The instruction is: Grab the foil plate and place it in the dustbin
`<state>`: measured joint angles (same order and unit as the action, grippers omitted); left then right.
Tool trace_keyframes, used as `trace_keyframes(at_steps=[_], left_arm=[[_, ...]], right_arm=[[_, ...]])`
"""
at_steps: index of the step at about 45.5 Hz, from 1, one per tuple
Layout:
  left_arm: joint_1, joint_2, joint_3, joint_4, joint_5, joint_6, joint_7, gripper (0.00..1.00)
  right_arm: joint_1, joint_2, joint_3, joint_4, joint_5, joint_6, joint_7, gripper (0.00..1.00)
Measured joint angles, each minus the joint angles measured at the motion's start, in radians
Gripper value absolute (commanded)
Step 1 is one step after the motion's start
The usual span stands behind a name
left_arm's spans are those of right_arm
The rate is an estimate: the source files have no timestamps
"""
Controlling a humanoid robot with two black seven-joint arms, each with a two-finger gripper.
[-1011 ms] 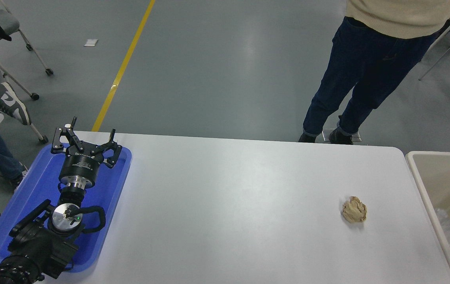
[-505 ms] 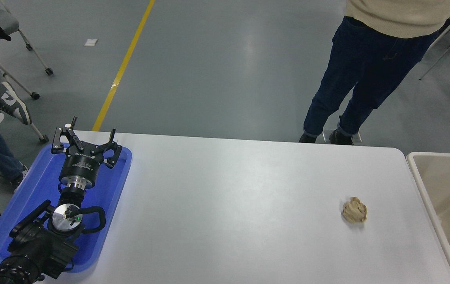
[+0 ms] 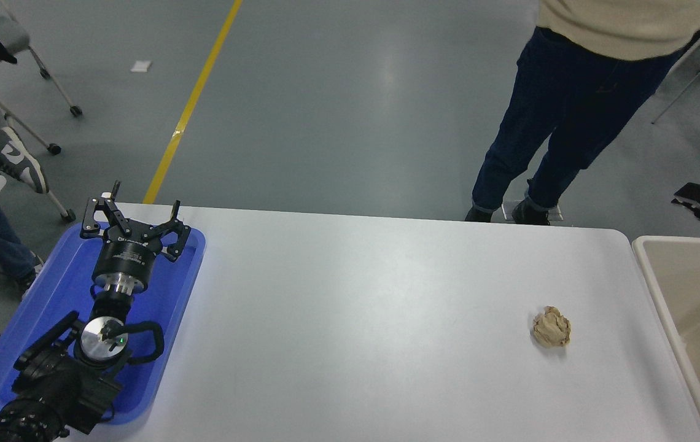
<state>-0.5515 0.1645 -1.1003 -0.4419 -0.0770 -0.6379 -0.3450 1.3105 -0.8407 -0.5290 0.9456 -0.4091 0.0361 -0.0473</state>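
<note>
The foil plate is out of view. The dustbin [image 3: 649, 270] is a beige bin beside the table's right end, and only its left rim and part of its smooth inner wall show. My right gripper [image 3: 696, 196] pokes in from the right edge, just beyond the dustbin's far corner; most of it is cut off by the frame. My left gripper [image 3: 132, 212] is parked open over the far end of the blue tray, holding nothing.
A blue tray [image 3: 178, 288] lies at the table's left end under the left arm. A crumpled tan paper ball [image 3: 551, 326] sits on the white table near the dustbin. A person [image 3: 571, 110] stands at the far side; chairs stand at the far left.
The right gripper has come into view at the right edge above the dustbin. A shiny crinkled patch low in the dustbin a second ago no longer shows. The left arm is still.
</note>
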Motion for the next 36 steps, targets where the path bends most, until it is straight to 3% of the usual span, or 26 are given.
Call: trace_keyframes(at_steps=[15,36], left_arm=[[-0.001,0.001,0.001,-0.001,0.000,-0.002,0.001,1.00],[-0.001,0.001,0.001,-0.001,0.000,-0.003,0.001,1.00]], right_arm=[[0.364,0.206,-0.479,0.275,-0.029,0.014,0.005,1.00],[0.669,0.295,-0.632,0.573,0.020,0.267,0.008,1.00]])
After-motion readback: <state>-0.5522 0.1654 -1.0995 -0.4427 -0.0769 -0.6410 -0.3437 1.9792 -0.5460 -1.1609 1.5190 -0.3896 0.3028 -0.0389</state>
